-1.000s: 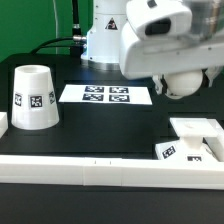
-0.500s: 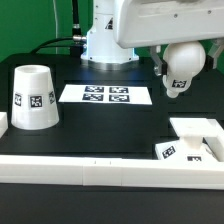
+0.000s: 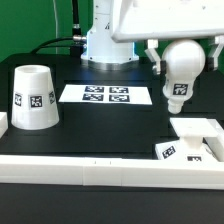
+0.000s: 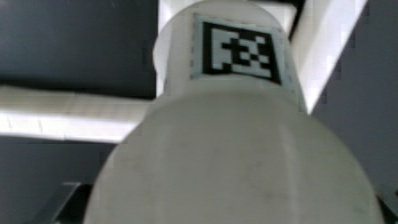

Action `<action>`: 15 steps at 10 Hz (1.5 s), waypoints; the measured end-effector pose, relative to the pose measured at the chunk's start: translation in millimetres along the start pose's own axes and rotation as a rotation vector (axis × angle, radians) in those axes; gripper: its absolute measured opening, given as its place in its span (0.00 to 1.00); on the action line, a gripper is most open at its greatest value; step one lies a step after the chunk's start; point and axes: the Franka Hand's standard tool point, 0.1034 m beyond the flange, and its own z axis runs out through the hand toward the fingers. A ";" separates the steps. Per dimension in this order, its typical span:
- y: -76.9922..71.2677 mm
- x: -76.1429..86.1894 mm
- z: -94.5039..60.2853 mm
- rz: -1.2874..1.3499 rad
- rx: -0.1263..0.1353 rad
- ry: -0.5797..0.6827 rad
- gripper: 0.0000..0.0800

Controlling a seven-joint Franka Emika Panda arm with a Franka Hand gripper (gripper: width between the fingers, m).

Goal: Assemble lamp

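One black matte surface fills most of the exterior view, with one white rail along its lower edge. One white robot arm of smooth hard casing stands at the top centre.

There is one shade, a large tapered white plastic cup. It stands mouth-down at the middle left and shows three square black-and-white tags. One marker board, thin and flat with four black tags, lies at the centre. One base, a flat, square white piece with a tag on its near face, sits at the lower right.

One bulb, glossy and rounded with a narrow tagged neck pointing down, hangs at the upper right, above the base and clear of it. The jaws are clamped on its round body. In the wrist view the bulb nearly fills the frame.
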 end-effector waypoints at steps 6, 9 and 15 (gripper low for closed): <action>-2.7 19.5 -11.5 -0.001 0.008 -0.005 0.72; -2.5 34.5 -14.3 -0.034 -0.014 0.144 0.72; -4.5 38.1 -11.7 -0.055 -0.013 0.147 0.72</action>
